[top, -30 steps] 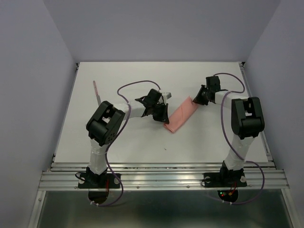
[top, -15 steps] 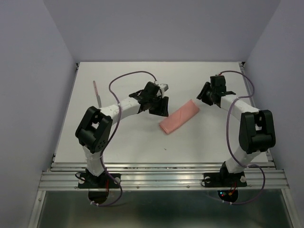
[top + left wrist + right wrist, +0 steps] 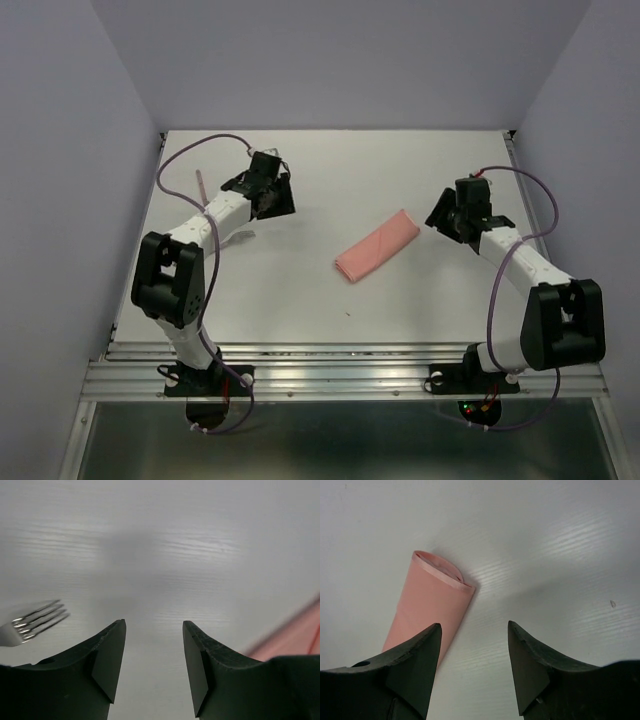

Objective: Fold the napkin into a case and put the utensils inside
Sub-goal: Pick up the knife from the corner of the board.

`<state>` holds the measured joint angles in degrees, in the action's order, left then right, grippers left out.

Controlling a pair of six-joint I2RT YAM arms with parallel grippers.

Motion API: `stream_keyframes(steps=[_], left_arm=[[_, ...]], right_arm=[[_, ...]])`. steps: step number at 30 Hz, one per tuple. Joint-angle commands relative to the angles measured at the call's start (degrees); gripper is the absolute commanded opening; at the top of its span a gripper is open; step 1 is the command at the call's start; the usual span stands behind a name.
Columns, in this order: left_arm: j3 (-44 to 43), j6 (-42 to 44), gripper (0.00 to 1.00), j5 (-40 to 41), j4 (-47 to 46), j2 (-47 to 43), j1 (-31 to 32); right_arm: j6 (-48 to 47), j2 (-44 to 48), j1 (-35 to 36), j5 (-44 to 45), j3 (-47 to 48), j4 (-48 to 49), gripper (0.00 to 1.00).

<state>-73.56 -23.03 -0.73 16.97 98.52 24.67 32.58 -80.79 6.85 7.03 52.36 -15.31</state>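
Salmon-pink case (image 3: 377,257) lies flat mid-table (image 3: 300,300), a narrow plain strip slanting from near-left to far-right. From the right wrist its end (image 3: 440,572) shows layered edges, gaping slightly. The right gripper (image 3: 447,214) hovers just off that far end, jaws apart and empty. The left gripper (image 3: 270,196) is far-left, jaws spread and empty, with a silver-tined fork (image 3: 36,622) beside it. A thin pinkish piece (image 3: 202,187), probably another utensil, lies near the left edge.
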Motion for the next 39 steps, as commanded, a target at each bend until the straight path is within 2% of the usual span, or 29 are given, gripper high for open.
stream_keyframes(steps=[1,4,5,6,7,11,16,20,23,27,30,39], left_arm=[[2.01,-4.22,0.61,10.75,4.65,-5.09,-5.76],[2.98,-5.09,0.63,12.85,6.66,-5.53,-11.2],[3.16,-7.36,0.72,13.47,7.37,-5.71,-12.35],[3.77,-8.51,0.74,13.74,7.46,-6.23,-13.4],[4.64,-9.66,0.81,13.22,6.77,-8.15,-15.24],[7.12,-12.13,0.83,12.51,3.6,-10.72,-18.51],[-1.57,-8.97,0.86,18.55,8.95,-0.74,-21.32],[-13.94,-7.47,0.82,17.61,11.15,8.34,-24.13],[-20.1,-6.43,0.79,14.01,11.42,13.97,-26.95],[-27.67,-2.22,0.75,19.0,14.65,20.55,-27.83],[-32.5,1.91,0.74,19.63,15.46,25.12,-28.36],[-38.5,7.99,0.7,12.78,14.58,31.99,-29.15]], right_arm=[[0.29,5.38,0.35,-1.75,-3.74,-0.6,0.61],[0.91,7.4,0.35,-2.37,-5.77,-0.51,0.62],[1.08,8.19,0.35,-2.37,-6.65,-0.07,0.62],[1.17,8.37,0.35,-2.46,-7.0,0.19,0.62],[1.35,7.76,0.35,-2.98,-7.01,0.63,0.62],[1.52,6.0,0.35,-5.53,-5.78,2.03,0.62],[1.87,4.51,0.35,-6.23,-5.6,3.35,0.62],[2.75,3.1,0.35,-9.04,-6.57,5.9,0.62],[3.37,1.52,0.35,-10.71,-5.96,6.17,0.62],[3.63,0.99,0.35,-12.91,-4.19,5.82,0.62],[3.9,1.78,0.35,-12.92,-4.54,6.61,0.62],[3.55,0.72,0.35,-14.5,-2.0,4.77,0.61]])
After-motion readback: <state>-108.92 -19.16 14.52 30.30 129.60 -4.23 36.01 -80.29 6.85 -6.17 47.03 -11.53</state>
